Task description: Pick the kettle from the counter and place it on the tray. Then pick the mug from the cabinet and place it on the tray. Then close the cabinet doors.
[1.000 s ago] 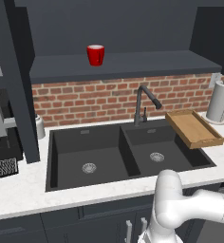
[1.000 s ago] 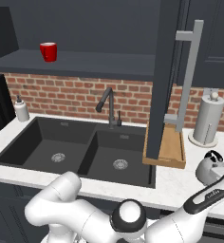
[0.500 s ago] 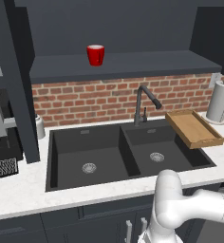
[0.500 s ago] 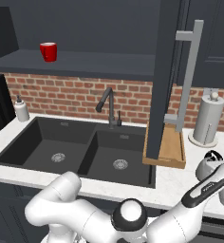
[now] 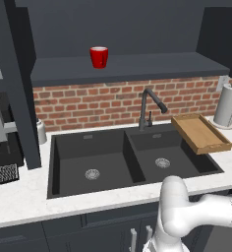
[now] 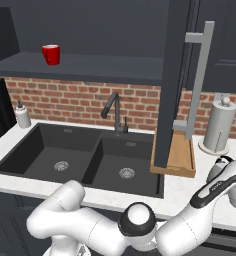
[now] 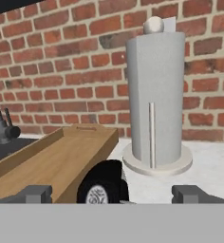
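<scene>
One cabinet (image 5: 128,69), doors open, holds one mug (image 5: 99,57) on its shelf; one door (image 6: 171,85) with a bar handle hangs in front of the tray in the right base view. One table (image 5: 19,197) surrounds one double sink (image 5: 113,160) with one faucet (image 5: 150,106); one tray (image 5: 200,133) sits just right of the sink, one towel roll (image 5: 227,104) beyond it. One kettle (image 7: 103,186) stands beside the tray, knob between the fingertips of the end effector (image 7: 112,194), spread wide, gripping nothing.

Matt wooden tray (image 7: 47,163), rough brick wall (image 7: 61,71), speckled stone counter (image 5: 24,197).
</scene>
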Robot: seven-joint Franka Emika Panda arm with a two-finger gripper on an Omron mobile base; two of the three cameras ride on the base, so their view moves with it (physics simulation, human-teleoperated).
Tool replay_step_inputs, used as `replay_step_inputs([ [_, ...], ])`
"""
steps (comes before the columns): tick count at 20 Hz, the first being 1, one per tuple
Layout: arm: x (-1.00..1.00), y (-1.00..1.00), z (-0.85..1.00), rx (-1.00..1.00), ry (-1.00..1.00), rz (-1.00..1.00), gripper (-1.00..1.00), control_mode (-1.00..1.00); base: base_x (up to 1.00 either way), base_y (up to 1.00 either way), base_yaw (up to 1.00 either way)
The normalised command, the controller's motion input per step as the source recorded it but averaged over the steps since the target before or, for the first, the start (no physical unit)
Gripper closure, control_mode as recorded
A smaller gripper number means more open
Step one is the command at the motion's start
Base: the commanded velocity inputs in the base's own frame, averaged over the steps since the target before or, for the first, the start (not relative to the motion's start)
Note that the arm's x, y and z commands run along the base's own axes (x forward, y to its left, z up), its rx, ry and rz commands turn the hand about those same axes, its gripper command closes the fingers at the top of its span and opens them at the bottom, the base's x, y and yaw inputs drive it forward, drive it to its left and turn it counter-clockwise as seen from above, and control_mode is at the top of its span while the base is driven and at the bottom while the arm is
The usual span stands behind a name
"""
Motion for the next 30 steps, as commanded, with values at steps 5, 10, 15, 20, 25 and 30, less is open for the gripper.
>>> replay_step_inputs([
  [5, 0.04, 0.0, -0.17, 0.0, 0.02, 0.0, -1.0, -1.0, 0.0, 0.0, 0.0],
  [10, -0.01, 0.0, -0.26, 0.0, 0.01, 0.0, 1.0, -1.0, 0.0, 0.0, 0.0],
  [15, 0.0, -0.01, -0.22, 0.0, 0.0, 0.0, 1.0, -1.0, 0.0, 0.0, 0.0],
  [20, 0.0, 0.0, -0.12, 0.0, 0.0, 0.0, 1.0, -1.0, 0.0, 0.0, 0.0],
  [25, -0.1, 0.0, -0.1, 0.0, 0.0, 0.0, 1.0, -1.0, 0.0, 0.0, 0.0],
  [30, -0.43, 0.0, -0.01, 0.01, 0.0, -0.01, 1.0, -1.0, 0.0, 0.0, 0.0],
])
